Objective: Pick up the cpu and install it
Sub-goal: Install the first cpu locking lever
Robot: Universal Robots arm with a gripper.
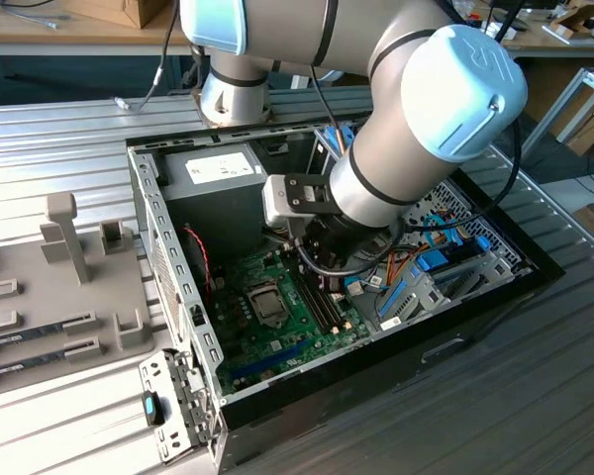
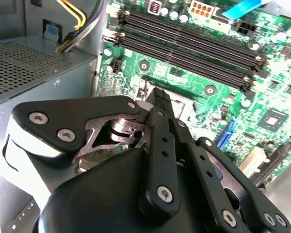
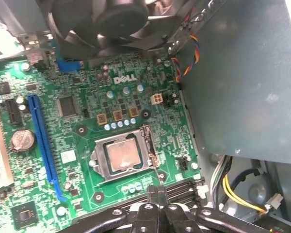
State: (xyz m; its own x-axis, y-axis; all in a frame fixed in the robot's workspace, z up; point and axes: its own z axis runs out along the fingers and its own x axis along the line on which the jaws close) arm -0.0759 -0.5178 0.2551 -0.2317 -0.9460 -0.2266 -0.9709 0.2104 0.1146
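A Universal Robots arm [image 1: 416, 109] reaches down into an open computer case [image 1: 307, 287] lying on a ribbed metal table [image 1: 69, 148], its wrist hanging above the green motherboard [image 1: 277, 322]. In the exterior view, the grey power supply box [image 1: 218, 173] with a white label sits at about 10 o'clock from the wrist, and a grey fixture tray [image 1: 49, 287] lies outside the case toward 9 o'clock. In the first wrist view, the cpu [image 3: 123, 157] rests flat inside the socket frame [image 3: 126, 156] near the middle of the board, its silver-grey top facing up, with a blue expansion slot [image 3: 42, 141] at 9 o'clock from it and a black fan [image 3: 111, 22] at 12 o'clock. The gripper [image 3: 157, 194] hovers just off the socket at about 5 o'clock, its 2 black fingertips [image 3: 157, 191] pressed together and holding nothing.
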